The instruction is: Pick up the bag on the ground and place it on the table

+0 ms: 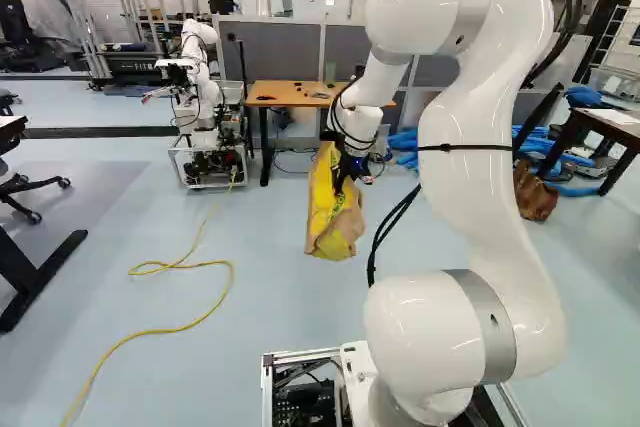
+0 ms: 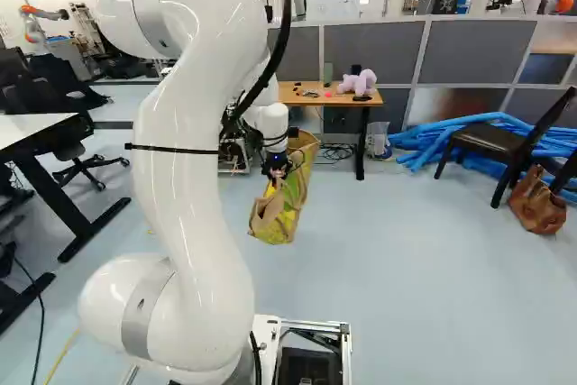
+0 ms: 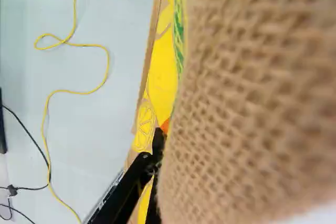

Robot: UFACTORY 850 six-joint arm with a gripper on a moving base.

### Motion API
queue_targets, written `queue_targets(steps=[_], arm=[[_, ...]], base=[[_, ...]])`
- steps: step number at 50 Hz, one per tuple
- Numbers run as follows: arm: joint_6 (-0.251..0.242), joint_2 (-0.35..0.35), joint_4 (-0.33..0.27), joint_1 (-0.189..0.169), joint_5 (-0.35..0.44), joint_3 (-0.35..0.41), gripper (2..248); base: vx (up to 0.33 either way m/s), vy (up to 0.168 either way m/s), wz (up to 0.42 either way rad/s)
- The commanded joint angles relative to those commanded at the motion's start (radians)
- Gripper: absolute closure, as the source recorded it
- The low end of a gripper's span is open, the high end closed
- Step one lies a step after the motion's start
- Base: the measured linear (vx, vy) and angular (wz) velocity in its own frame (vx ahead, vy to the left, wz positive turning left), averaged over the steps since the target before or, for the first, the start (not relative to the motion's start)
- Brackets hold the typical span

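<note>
apparently, the bag (image 1: 335, 212) is hanging in the air above the floor (image 1: 280, 297), in front of the table (image 2: 311, 101) and lower than its top. the gripper (image 3: 160, 136) is clamped on the bag, pinching its cloth near the upper part, although the cloth hides a part of this grip in the wrist view. so the pick seems done, and the carrying to the table is what remains.

the first danger is probably slipping. the bag is soft and hangs tilted from one small place, therefore a quick lift or a sudden stop could make it swing and pull the cloth out of the grip. how heavy it is inside, one cannot tell.

the second danger is height. the bottom of the bag hangs well under the gripper, so if the arm goes forward before it rises enough, the bag may hit the table's front edge and be dragged or folded there.

on the table there are also a purple toy (image 2: 363, 80) and some small things (image 2: 311, 93); a low or swinging bag could push them off. another robot (image 1: 200, 82) stands near the table's side, so a wide swing is risky. finally, if released too high or near the edge, the soft bag may topple down.
</note>
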Motion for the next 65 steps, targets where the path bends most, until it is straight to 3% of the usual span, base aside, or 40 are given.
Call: queue_targets(steps=[65], arm=[[0.000, 0.126, -0.092, 0.007, -0.143, -0.062, 228]], base=[[0.000, 0.000, 0.000]])
